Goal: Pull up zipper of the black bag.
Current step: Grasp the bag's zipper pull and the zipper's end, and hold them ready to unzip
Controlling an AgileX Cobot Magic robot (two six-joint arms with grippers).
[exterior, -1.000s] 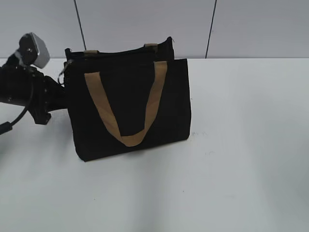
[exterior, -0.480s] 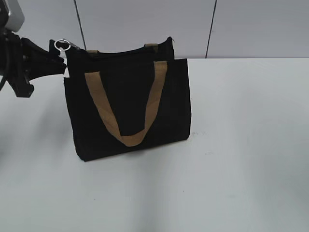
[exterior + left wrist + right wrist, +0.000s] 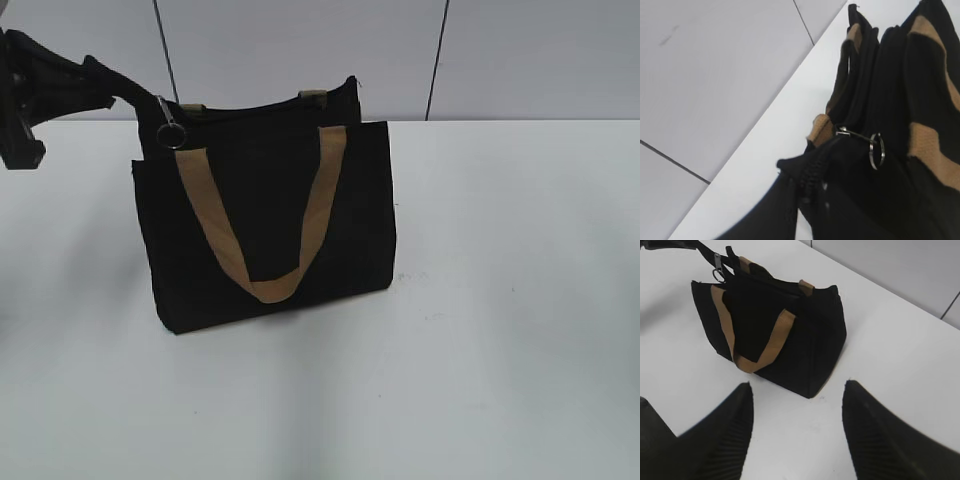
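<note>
The black bag (image 3: 270,220) stands upright on the white table, its tan handle hanging down the front. The zipper runs along its top edge, and the silvery pull tab with a ring (image 3: 172,135) dangles free at the top left corner. My left gripper (image 3: 105,88) is at that corner, above table height. In the left wrist view it (image 3: 810,175) looks shut on a black fabric end of the zipper, with the ring (image 3: 876,150) hanging just beyond it. My right gripper (image 3: 797,385) is open and empty above the table, well in front of the bag (image 3: 790,335).
The white table (image 3: 500,300) stretches to the right and in front of the bag. A grey panelled wall (image 3: 300,50) stands close behind the bag. The right arm is outside the exterior view.
My left gripper has risen from beside the bag's left side to its top left corner. The ring, at the fingertips half a second ago, now hangs down against the bag.
</note>
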